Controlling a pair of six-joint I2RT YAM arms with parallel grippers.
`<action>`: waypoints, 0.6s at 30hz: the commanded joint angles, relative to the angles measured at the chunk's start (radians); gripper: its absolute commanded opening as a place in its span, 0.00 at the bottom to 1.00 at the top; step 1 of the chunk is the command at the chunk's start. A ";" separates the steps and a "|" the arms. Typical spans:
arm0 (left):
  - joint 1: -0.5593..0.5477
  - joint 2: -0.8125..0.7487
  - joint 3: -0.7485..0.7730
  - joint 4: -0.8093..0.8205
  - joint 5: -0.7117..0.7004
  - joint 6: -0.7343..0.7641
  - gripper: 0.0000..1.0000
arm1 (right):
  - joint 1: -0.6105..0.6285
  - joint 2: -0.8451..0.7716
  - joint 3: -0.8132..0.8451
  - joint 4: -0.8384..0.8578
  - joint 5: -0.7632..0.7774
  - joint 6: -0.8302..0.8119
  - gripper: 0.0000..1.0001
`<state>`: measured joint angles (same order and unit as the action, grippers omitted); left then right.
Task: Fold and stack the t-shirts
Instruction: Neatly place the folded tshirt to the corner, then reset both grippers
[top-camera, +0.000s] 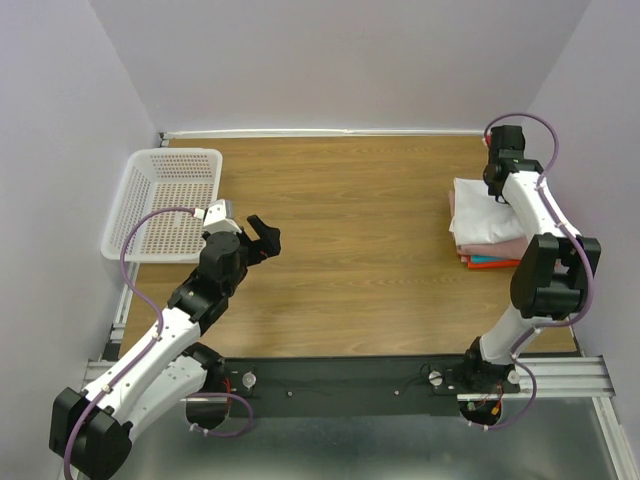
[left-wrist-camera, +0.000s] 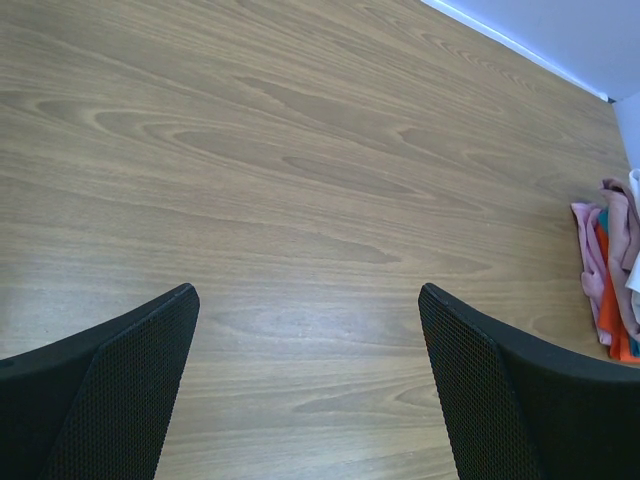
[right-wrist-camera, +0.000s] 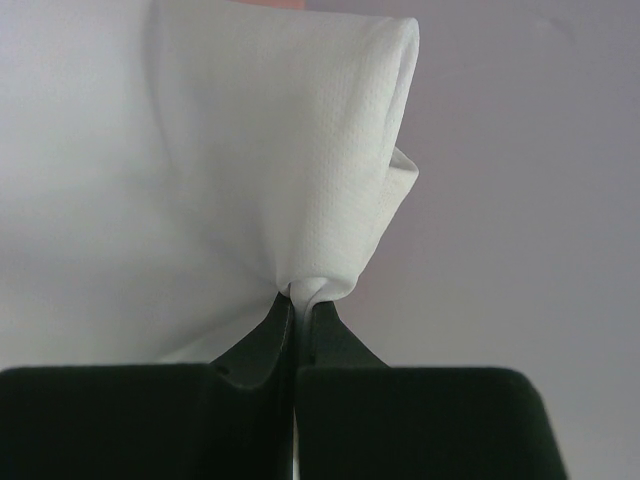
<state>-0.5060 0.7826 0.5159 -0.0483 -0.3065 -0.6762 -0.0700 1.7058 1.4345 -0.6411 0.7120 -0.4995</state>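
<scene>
A stack of folded t-shirts sits at the table's right side: the white t-shirt (top-camera: 478, 218) on top, the pink one (top-camera: 508, 248) under it, then thin red-orange (top-camera: 495, 265) and blue layers. My right gripper (top-camera: 493, 185) is shut on a pinched fold of the white t-shirt (right-wrist-camera: 280, 170) at the stack's far right. My left gripper (top-camera: 264, 235) is open and empty above bare table at the left. In the left wrist view, the stack's edge (left-wrist-camera: 612, 270) shows far right, well beyond my open gripper (left-wrist-camera: 308, 300).
A white perforated plastic basket (top-camera: 165, 200) stands at the far left by the wall. The wooden table (top-camera: 350, 240) is walled at the back and both sides. A black rail (top-camera: 350, 385) with the arm bases runs along the near edge.
</scene>
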 joint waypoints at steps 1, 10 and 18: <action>0.004 0.001 -0.004 -0.015 -0.043 0.017 0.98 | -0.036 0.041 0.050 0.044 0.013 0.012 0.03; 0.004 0.009 0.001 -0.021 -0.048 0.017 0.98 | -0.083 0.090 0.076 0.070 0.030 0.044 0.52; 0.004 0.012 0.010 -0.024 -0.045 0.015 0.98 | -0.086 0.048 0.101 0.075 -0.012 0.175 1.00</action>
<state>-0.5060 0.7918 0.5159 -0.0521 -0.3199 -0.6731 -0.1520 1.7859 1.5013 -0.5877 0.7219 -0.4274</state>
